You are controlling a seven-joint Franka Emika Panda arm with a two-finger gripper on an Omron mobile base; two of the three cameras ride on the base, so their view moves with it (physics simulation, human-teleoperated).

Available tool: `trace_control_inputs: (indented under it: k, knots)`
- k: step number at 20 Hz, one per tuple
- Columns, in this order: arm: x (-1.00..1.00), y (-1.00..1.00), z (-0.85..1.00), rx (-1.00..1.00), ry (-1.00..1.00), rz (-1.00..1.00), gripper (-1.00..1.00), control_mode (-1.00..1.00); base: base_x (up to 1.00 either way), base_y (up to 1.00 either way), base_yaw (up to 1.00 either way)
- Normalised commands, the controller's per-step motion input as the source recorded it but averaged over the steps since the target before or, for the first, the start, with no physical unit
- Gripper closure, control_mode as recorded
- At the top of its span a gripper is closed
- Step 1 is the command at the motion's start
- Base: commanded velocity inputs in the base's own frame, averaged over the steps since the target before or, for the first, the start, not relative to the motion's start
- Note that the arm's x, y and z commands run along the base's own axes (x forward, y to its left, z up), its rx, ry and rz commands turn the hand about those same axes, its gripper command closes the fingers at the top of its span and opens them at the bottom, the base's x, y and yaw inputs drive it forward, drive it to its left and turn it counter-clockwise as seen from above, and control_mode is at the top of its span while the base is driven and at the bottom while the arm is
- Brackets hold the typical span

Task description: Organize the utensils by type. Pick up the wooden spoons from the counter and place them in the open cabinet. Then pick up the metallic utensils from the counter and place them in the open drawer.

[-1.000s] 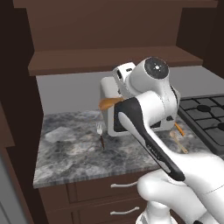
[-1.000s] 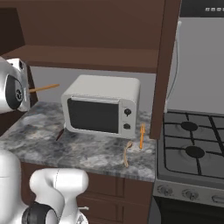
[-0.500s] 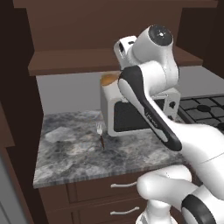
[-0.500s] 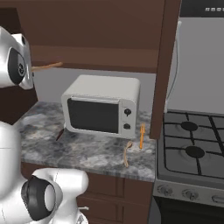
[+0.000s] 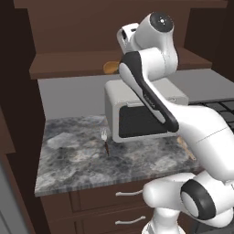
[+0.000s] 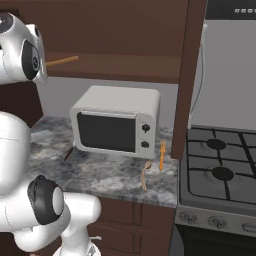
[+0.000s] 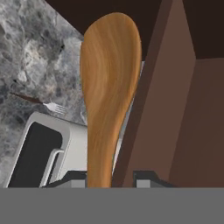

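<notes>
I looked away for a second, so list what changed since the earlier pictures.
The arm rose and carried the orange-tan spoon from microwave height up to the cabinet shelf. The claw stayed shut on its handle. On the counter, the fork, the paler spoon, the orange-handled utensil and the microwave stayed put.

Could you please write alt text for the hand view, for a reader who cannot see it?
An orange-tan wooden spoon, held in the claw, rises up the middle of the picture, beside the brown cabinet. Behind it lie the grey marbled counter, a small fork and the white microwave.
</notes>
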Motion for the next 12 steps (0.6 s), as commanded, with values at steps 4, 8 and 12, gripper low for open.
trace_control_inputs:
  k: [4,8,12]
  knots:
    - [0.61,0.00,0.21,0.00,-0.02,0.00,1.00,-1.00,0.00,0.00,0.00]
    - [0.60,-0.02,0.24,0.00,0.00,0.00,1.00,-1.00,0.00,0.00,0.00]
    - [0.49,0.00,0.00,0.00,0.00,0.00,1.00,-1.00,0.00,0.00,0.00]
